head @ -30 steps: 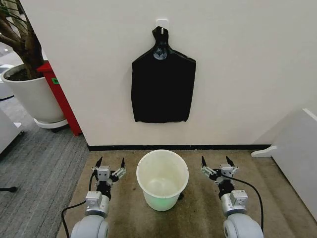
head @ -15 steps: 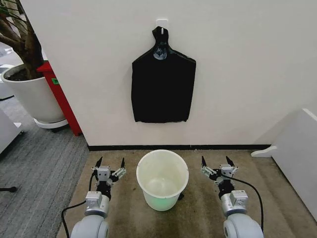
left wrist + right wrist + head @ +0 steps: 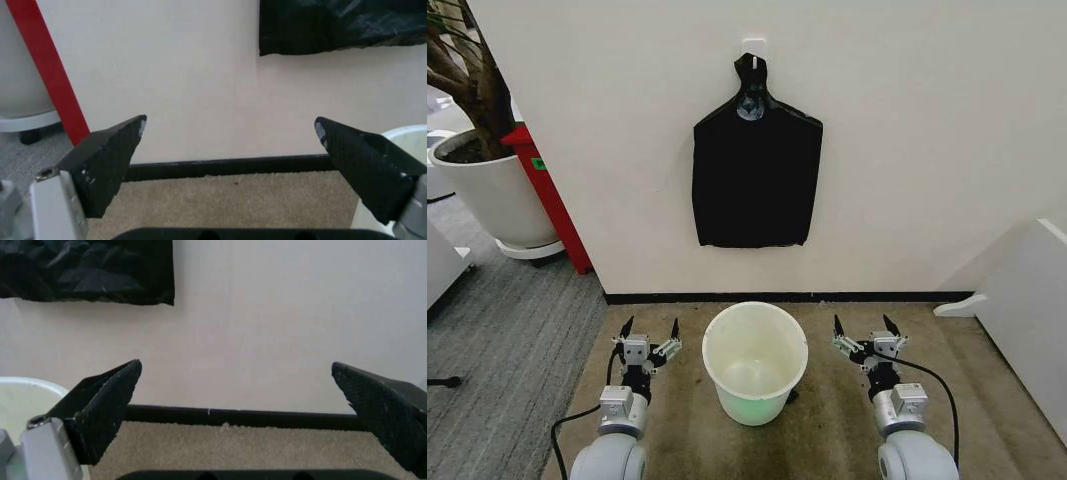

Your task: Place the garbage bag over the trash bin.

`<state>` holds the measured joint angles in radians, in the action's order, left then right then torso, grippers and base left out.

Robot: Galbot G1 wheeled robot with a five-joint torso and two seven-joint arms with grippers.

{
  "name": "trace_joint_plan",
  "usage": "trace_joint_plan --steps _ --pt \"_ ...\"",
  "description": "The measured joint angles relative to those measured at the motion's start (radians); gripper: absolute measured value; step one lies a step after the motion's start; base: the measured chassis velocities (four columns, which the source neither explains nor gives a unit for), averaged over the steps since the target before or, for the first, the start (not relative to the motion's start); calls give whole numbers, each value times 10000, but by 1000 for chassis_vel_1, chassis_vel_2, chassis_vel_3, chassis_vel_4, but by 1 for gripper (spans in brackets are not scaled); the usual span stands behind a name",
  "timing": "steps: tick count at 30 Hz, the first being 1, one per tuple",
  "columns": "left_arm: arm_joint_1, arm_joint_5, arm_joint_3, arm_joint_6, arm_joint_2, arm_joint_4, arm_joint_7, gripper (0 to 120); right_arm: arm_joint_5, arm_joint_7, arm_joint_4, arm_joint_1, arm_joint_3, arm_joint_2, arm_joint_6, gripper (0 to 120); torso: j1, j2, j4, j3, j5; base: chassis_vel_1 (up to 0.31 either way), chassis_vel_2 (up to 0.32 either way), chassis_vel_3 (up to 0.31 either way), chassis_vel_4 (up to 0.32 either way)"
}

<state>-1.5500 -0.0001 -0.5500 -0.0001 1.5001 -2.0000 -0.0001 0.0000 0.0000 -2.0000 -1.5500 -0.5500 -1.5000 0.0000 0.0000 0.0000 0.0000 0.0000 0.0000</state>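
Beige carpet (image 3: 677, 440) runs from the robot's base to a plain cream wall (image 3: 927, 150) with a black skirting strip along its foot. Nearest, low in the head view, the left gripper (image 3: 649, 329) and the right gripper (image 3: 866, 326) hover well above the carpet on either side of the bin, each with its dark pointed fingers spread wide and nothing between them; the wrist views confirm the wide gaps, with only wall and carpet seen through them.

Between the two grippers stands the small round cream-white plastic trash bin (image 3: 755, 361), upright on the carpet, mouth facing up, tapering to a narrower base, empty and with its rolled rim bare.

Farther off and higher, the thin black plastic garbage bag (image 3: 756, 175) hangs flat against the wall from a small white hook (image 3: 753, 46). Its long axis runs vertically: the gathered neck points up at the hook and the wide lower hem hangs down, directly above the bin but well apart from it.

By my reading, the task has not started: the bag is untouched on its hook, so taking it down, opening it and drawing it over the rim all remain.
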Motion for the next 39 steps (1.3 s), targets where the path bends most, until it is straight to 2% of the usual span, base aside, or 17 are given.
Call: trace_joint_plan --steps 24,30,31,37,39 --pt "-62 -47 -19 9 -42 -75 -25 100 1 -1 -22 -48 0 -7 10 100 0 0 -1 0 -2 0 0 0 0" --pt "-1065 -881 -437 222 -818 -1728 -532 100 86 -12 -804 -937 29 -186 265 100 0 0 1 0 -4 0 0 0 0" --pt "-1065 -881 -437 222 -818 -1728 -532 100 86 -12 -804 -937 29 -186 265 100 0 0 1 0 -4 0 0 0 0" --pt "-2225 -1853 -922 474 -1723 -3652 -1127 100 311 -66 -2498 -2842 146 -593 870 100 0 0 0 -1 -3 0 0 0 0" --pt "-2305 -1923 -955 490 -1784 -3782 -1163 100 326 -69 -2614 -2973 152 -623 909 100 0 0 0 -2 -3 0 0 0 0"
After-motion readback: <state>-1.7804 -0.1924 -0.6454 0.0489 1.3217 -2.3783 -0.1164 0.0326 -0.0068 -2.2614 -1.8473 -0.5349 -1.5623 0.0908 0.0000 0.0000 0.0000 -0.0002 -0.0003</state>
